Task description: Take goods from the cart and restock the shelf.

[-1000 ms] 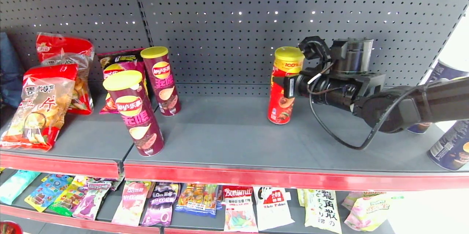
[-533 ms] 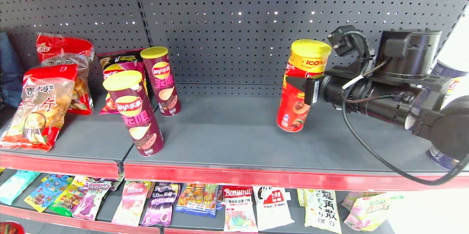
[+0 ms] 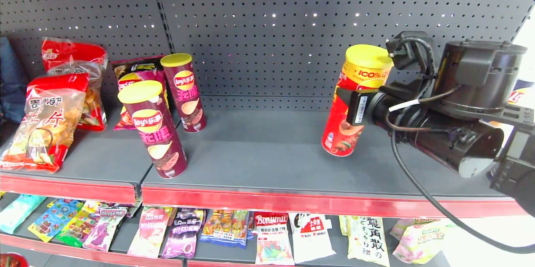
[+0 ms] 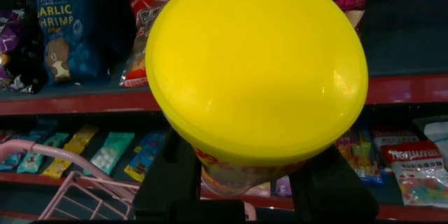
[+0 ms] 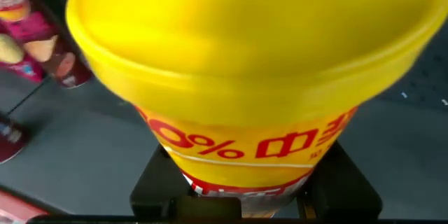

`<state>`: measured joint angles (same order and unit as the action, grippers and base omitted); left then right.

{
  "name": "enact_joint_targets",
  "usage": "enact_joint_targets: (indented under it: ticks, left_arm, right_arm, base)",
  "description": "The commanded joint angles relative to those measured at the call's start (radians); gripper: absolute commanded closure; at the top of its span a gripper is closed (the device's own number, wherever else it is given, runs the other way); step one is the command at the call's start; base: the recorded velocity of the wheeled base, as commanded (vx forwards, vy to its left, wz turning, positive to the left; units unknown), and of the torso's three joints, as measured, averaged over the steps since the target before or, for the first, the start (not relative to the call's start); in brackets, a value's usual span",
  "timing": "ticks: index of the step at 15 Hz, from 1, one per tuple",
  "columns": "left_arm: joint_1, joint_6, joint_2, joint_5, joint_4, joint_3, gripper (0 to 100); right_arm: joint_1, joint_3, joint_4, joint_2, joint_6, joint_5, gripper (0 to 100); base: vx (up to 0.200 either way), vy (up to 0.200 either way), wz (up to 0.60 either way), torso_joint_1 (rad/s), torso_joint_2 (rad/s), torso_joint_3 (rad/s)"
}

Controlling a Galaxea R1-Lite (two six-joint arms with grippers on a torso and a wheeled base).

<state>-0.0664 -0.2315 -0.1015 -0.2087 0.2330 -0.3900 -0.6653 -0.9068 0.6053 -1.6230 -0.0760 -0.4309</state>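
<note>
Right gripper [image 3: 350,107] is pinching the red can [image 3: 339,135] tilted over the shelf [image 3: 267,154]. Left gripper [image 4: 255,190] is clamping a yellow-lidded can [image 4: 255,77] too.

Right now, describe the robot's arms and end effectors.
The right arm is black, built of glossy cylindrical housings. A black cable loops beneath it, and a white sticker marks the wrist block. Both the right end effector and left end effector have blocky matte black fingers.
</note>
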Motion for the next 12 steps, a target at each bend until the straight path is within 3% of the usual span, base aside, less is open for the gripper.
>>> enact_joint_targets:
  ticks: [1,7,12]
  left_arm:
    - [0.000,0.000,0.000,-0.001,-0.001,0.007,100]
    - [0.000,0.000,0.000,-0.001,0.000,0.014,100]
    - [0.000,0.000,0.002,-0.001,0.000,0.014,100]
  right_arm:
    - [-0.016,0.036,0.001,-0.021,-0.005,-0.051,100]
    - [-0.094,0.023,0.002,-0.074,-0.034,-0.174,100]
    - [-0.160,0.003,0.001,-0.103,-0.039,-0.204,100]
  base:
    - [0.000,0.000,0.00,0.000,0.00,0.000]
    - [0.000,0.000,0.00,0.000,0.00,0.000]
    - [0.000,0.000,0.00,0.000,0.00,0.000]
